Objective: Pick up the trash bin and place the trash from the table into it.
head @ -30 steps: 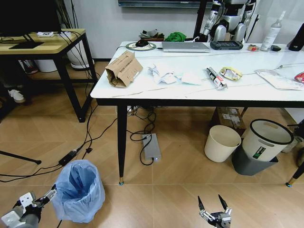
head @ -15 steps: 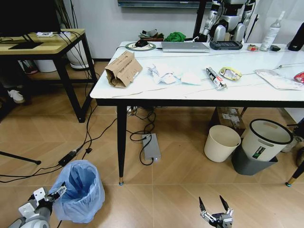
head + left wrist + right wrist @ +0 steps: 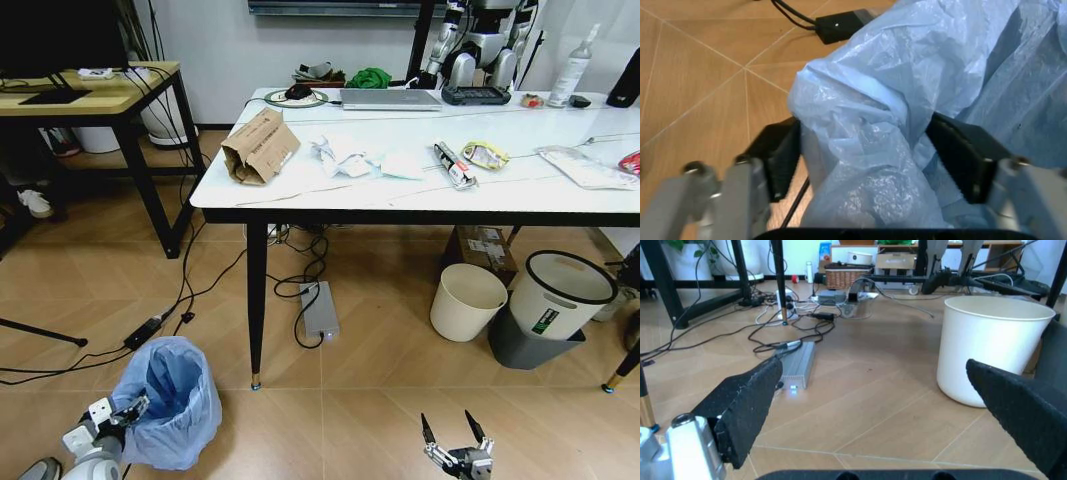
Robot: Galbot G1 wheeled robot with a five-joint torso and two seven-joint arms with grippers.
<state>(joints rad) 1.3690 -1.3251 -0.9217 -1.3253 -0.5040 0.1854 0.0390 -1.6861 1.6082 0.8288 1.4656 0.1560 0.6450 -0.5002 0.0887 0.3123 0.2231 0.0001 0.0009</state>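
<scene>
Left gripper point(image 3: 128, 409) is down at the trash bin point(image 3: 170, 400), fingers spread on both sides of the blue bag's bulging rim

The bin sits on the floor near the front left table point(image 3: 560, 190) leg, and in the left wrist view the bag fills the gap between the black pads point(image 3: 783, 160), can't tell if they're squeezing it. Right gripper point(image 3: 455, 438) hangs low over bare floor with its fingers wide apart, holding nothing. Cardboard point(image 3: 260, 146), crumpled paper point(image 3: 342, 154) and wrappers point(image 3: 486, 154) lie on the tabletop
</scene>
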